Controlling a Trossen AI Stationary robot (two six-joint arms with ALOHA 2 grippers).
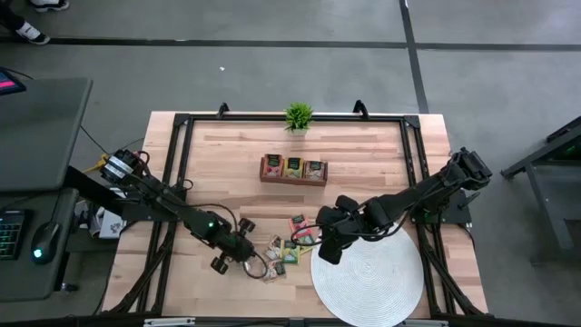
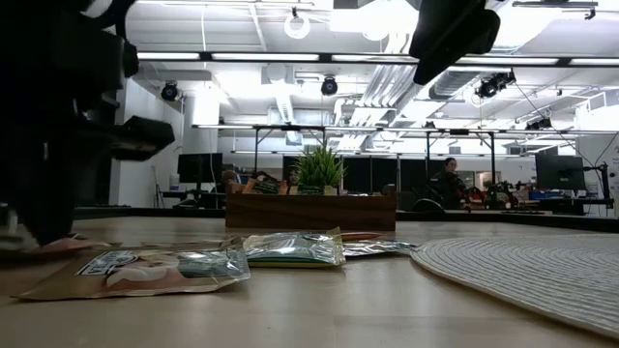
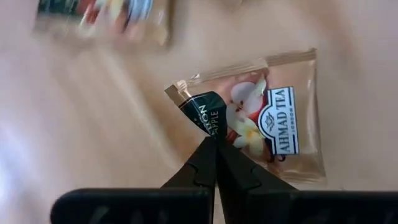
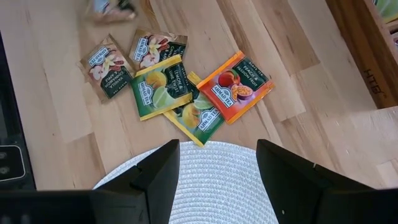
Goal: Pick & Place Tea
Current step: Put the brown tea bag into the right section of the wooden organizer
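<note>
The wooden table [image 1: 227, 154] carried everything, with a round white mat [image 1: 368, 282] lying at its near right edge and a long wooden box [image 1: 293, 170] standing near the middle toward the far side, packets upright in it. A small green potted plant [image 1: 298, 116] stood at the far edge behind the box.

The left arm reached in from the left, and the left gripper [image 1: 238, 256] was low at the table, to the left of the loose pile. Its fingers [image 3: 205, 165] were pressed fully together, their tips meeting at the dark-labelled corner of a pale apple tea packet [image 3: 261, 124] that was held between them and moving with the gripper.

The right arm came in from the right, and the right gripper [image 1: 329, 247] hung above the far left rim of the mat, its fingers [image 4: 155, 174] spread wide with nothing between them.

The tea lay loose between the two grippers, just left of the mat. From the right wrist an orange packet [image 4: 236, 86], a green packet [image 4: 160, 87] and a yellow-green packet [image 4: 196, 118] overlapped one another beside the mat's rim, and two brown-labelled packets [image 4: 111, 67] lay just beyond them. In the low view the packets [image 2: 290, 249] lay flat on the table in front of the box.
</note>
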